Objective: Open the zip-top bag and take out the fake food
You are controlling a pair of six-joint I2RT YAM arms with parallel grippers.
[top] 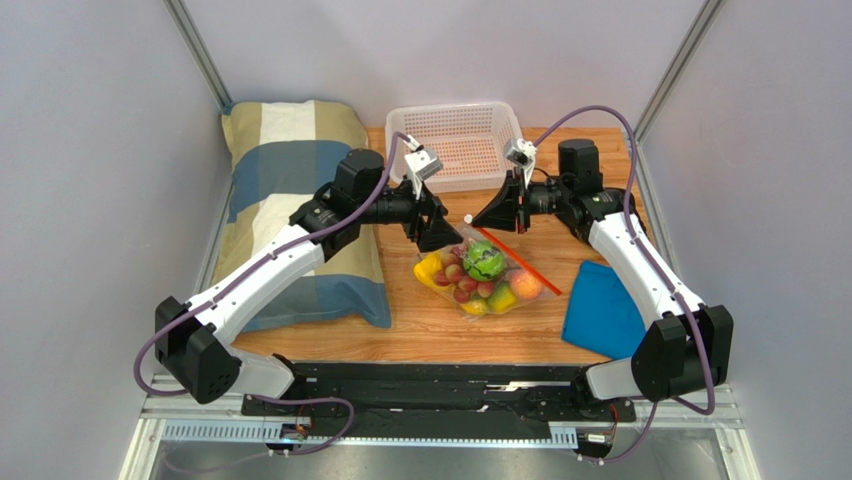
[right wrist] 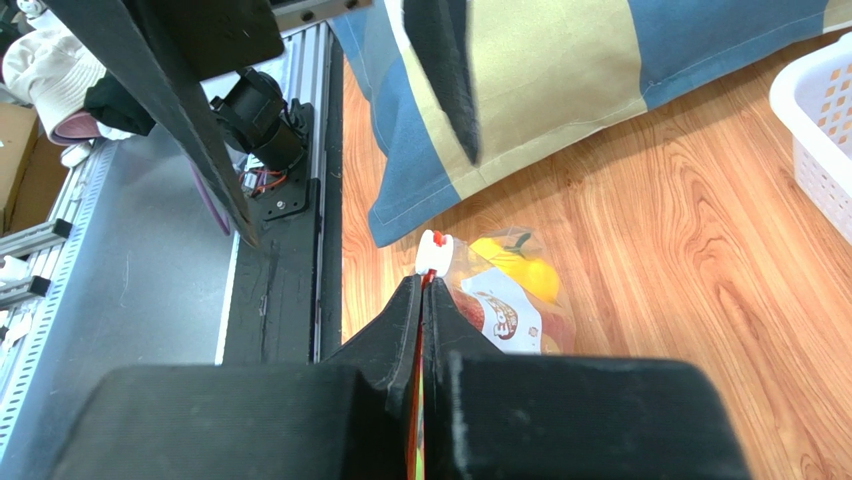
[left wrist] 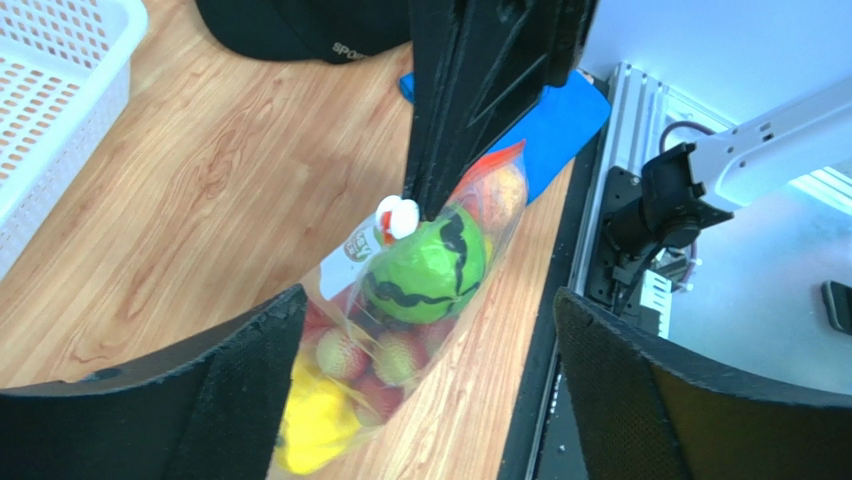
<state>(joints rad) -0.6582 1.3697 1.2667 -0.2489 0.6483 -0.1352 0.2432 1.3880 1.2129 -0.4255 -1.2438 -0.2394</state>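
The zip-top bag [top: 478, 277] hangs over the wooden table, full of fake food: a green ball [top: 483, 260], yellow pieces [top: 430, 271], red berries [top: 462, 287] and a peach [top: 525, 286]. My right gripper [top: 481, 220] is shut on the bag's red zip strip [right wrist: 418, 345], just behind the white slider [right wrist: 433, 250]. My left gripper [top: 440, 237] is open, its fingers either side of the bag's far end without touching it. In the left wrist view the bag [left wrist: 345, 330] and green ball [left wrist: 425, 268] lie between the open fingers [left wrist: 215, 400].
A white perforated basket [top: 455, 145] stands at the back of the table. A striped pillow [top: 290, 200] lies on the left. A blue cloth [top: 600, 305] lies on the right. A black cap [left wrist: 300, 30] shows in the left wrist view.
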